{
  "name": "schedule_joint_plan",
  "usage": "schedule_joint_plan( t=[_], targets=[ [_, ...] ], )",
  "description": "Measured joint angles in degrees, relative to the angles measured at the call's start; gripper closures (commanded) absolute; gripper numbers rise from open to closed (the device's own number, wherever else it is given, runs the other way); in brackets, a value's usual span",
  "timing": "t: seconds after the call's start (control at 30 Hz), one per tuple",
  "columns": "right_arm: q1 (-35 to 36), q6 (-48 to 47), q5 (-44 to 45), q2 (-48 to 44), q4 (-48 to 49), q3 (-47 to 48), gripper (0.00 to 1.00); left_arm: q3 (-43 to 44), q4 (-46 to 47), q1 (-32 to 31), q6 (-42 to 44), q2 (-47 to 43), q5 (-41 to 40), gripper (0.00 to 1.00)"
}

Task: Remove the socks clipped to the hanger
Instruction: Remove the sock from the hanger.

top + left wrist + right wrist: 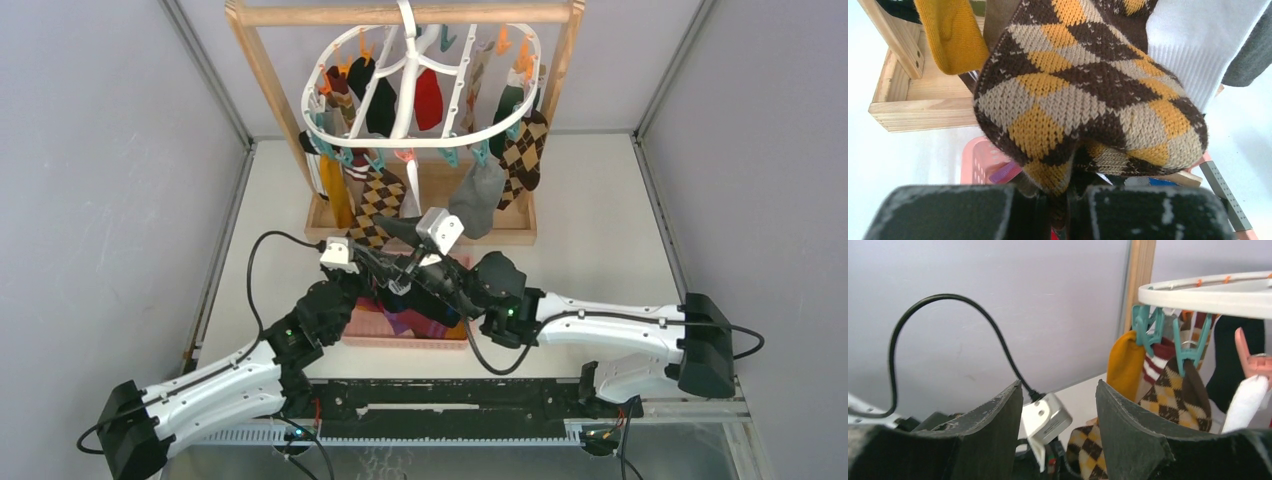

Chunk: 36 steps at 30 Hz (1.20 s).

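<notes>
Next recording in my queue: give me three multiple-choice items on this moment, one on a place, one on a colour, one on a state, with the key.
1. Where is the pink plastic basket?
A. on the white table, in front of the wooden frame stand
B. hooked on the top rail
C. behind the stand

2. What colour is the plastic clip holding the brown-and-yellow argyle sock?
A. orange
B. teal
C. white

3. How does the left gripper stand?
A. jaws wide and empty
B. jaws shut on the basket's rim
C. jaws shut on the argyle sock's lower end

Key: 1 A, the top view shows the basket on the table under the arms, nearer than the stand. 2 B, the right wrist view shows a teal clip pinching the sock's upper end. 3 C, the left wrist view shows the fabric pinched between the jaws.
</notes>
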Motion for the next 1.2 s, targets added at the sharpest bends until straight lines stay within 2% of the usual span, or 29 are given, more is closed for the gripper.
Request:
schedule_joint_plan(
  t=[0.23, 0.47, 0.87, 1.2],
  targets=[
    [-1.6, -6.0, 3.5, 6.4, 2.3, 6.0, 0.34, 0.0, 0.0, 0.0, 0.0, -0.7, 0.9, 0.95],
    [-5.3, -8.9, 5.4, 8.3, 2.8, 6.7, 0.32, 0.0, 0.0, 0.0, 0.0, 0.3, 1.0, 0.95],
    [-16.6, -1.7, -2.2, 7.9, -0.4, 7.8, 0.32, 0.0, 0.5, 0.1, 0.1, 0.6, 1.2, 0.95],
    [-16.7, 0.4, -5.8, 7.8, -1.8, 9.4, 0.32, 0.0, 0.8, 0.1, 0.1, 1.3, 1.2, 0.95]
  ],
)
